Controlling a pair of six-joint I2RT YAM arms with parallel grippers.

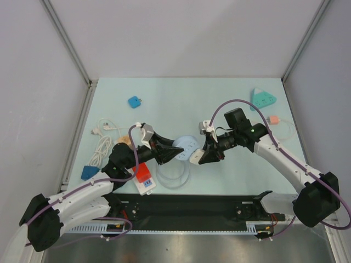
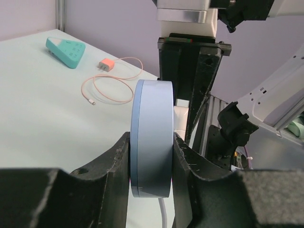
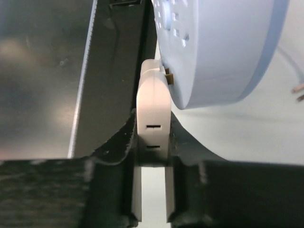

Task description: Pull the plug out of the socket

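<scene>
The socket [image 2: 152, 142] is a round light-blue disc held on edge, and my left gripper [image 2: 151, 164] is shut on its two flat faces. In the top view the socket [image 1: 185, 144] sits mid-table between both arms. A white plug [image 3: 153, 104] is set into the socket's face [image 3: 218, 47], with its brass prongs [image 3: 168, 76] partly showing in the gap. My right gripper [image 3: 153, 137] is shut on the plug's flat sides. From above, the plug [image 1: 196, 158] and my right gripper [image 1: 202, 158] are at the socket's lower right edge.
A teal triangular power strip [image 1: 263, 98] and an orange charger with its cable [image 1: 272, 119] lie at the back right. A blue adapter [image 1: 134, 102] is at the back left and a white cable [image 1: 101, 137] at the left. A red-and-white block [image 1: 143, 178] lies by the near edge.
</scene>
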